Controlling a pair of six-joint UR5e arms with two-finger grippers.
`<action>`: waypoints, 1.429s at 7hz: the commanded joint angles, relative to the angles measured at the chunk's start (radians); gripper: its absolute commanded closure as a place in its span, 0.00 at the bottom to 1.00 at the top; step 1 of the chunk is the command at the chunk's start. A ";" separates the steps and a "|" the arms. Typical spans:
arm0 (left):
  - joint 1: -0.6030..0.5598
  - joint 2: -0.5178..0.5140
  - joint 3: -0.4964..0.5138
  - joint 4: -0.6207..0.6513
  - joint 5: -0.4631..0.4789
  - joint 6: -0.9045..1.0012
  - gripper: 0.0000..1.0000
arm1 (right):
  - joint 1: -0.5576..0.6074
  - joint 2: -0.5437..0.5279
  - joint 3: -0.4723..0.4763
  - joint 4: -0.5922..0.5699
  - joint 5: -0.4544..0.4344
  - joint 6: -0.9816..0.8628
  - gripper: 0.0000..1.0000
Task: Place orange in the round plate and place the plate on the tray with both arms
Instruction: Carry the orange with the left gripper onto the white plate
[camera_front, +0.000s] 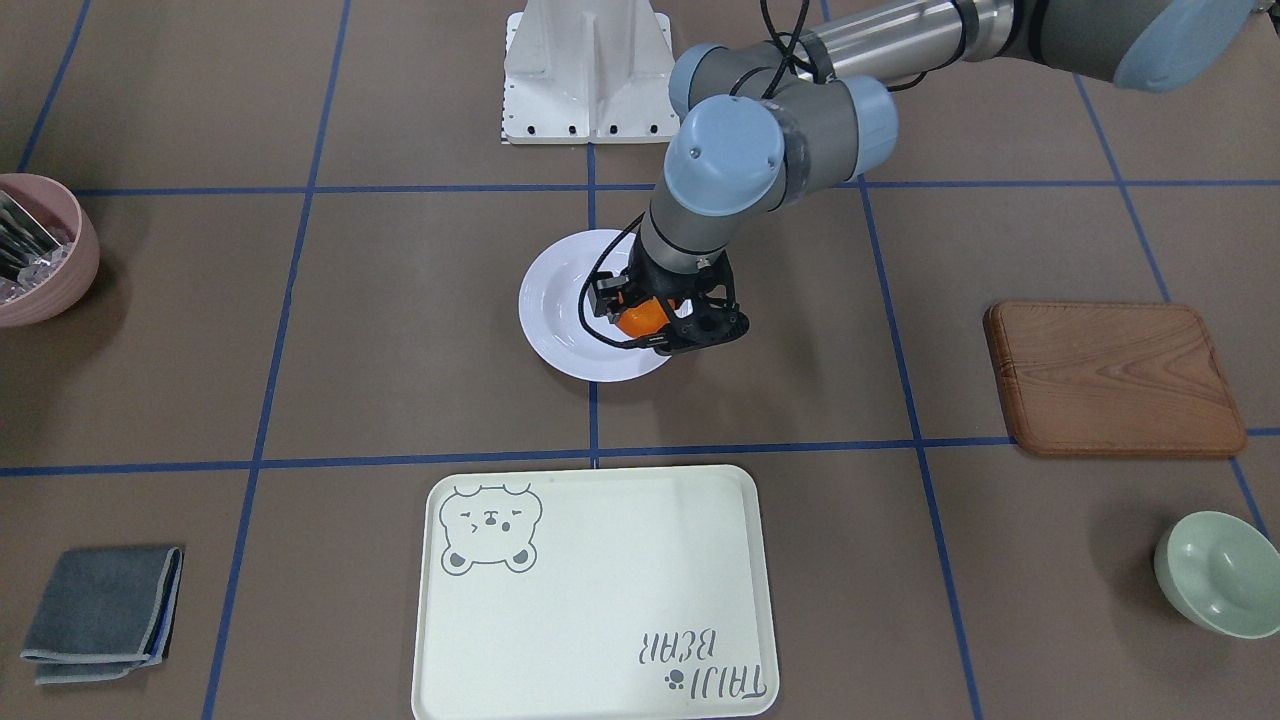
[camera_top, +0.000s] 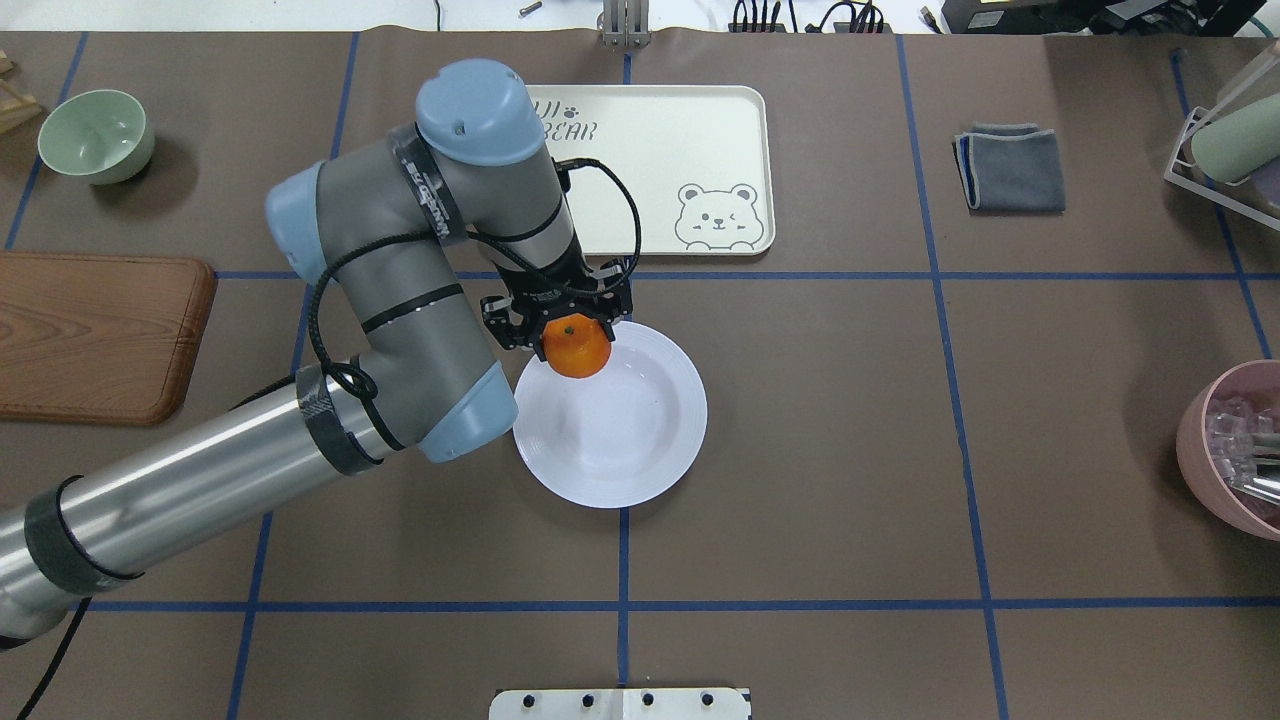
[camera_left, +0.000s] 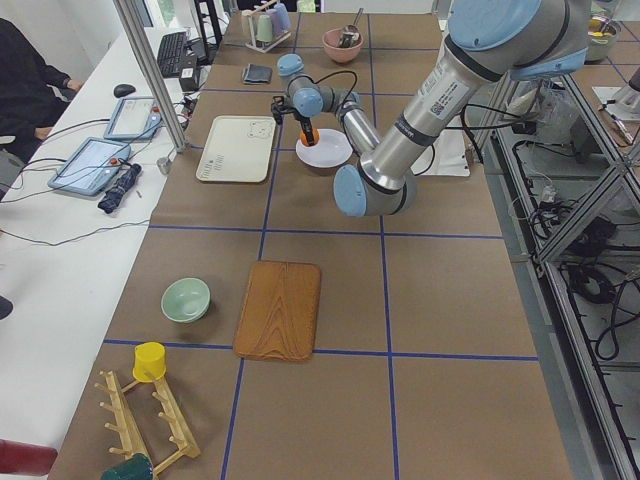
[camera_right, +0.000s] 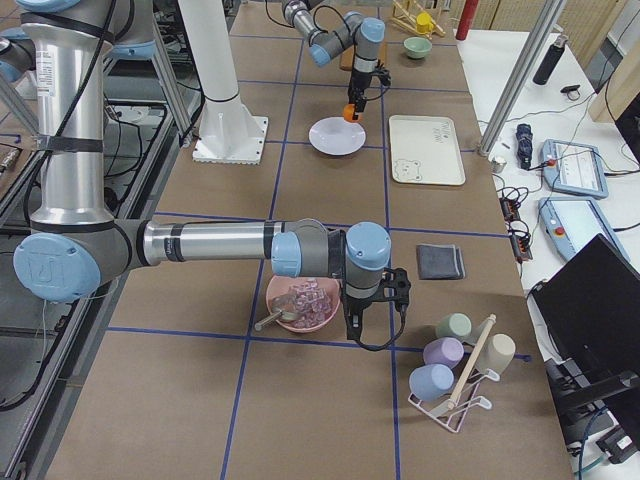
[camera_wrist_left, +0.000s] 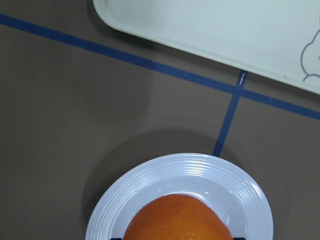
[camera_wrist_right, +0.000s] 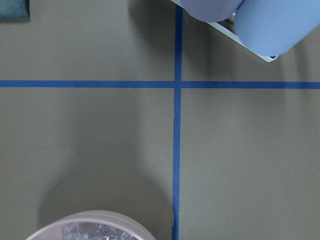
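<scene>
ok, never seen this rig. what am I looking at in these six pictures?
Two robot arms at a taped table. Four fixed cameras: one across the table, one overhead from behind the robot, one at each table end. The last two ride on the wrists, looking down. The left arm grips an orange in its fingers, above a white round plate; the cream bear tray sits empty nearby. The right arm hangs beside a pink bowl. Also there: wooden board, green bowl, grey cloth.
</scene>
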 joint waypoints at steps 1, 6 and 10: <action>0.068 0.000 0.039 -0.049 0.072 -0.025 1.00 | -0.001 0.001 0.002 -0.001 0.000 0.000 0.00; 0.085 0.003 0.050 -0.050 0.073 -0.023 1.00 | -0.001 0.001 0.002 0.000 0.002 0.000 0.00; 0.085 0.008 0.030 -0.090 0.101 -0.026 0.02 | -0.001 0.040 -0.003 -0.009 0.027 0.003 0.00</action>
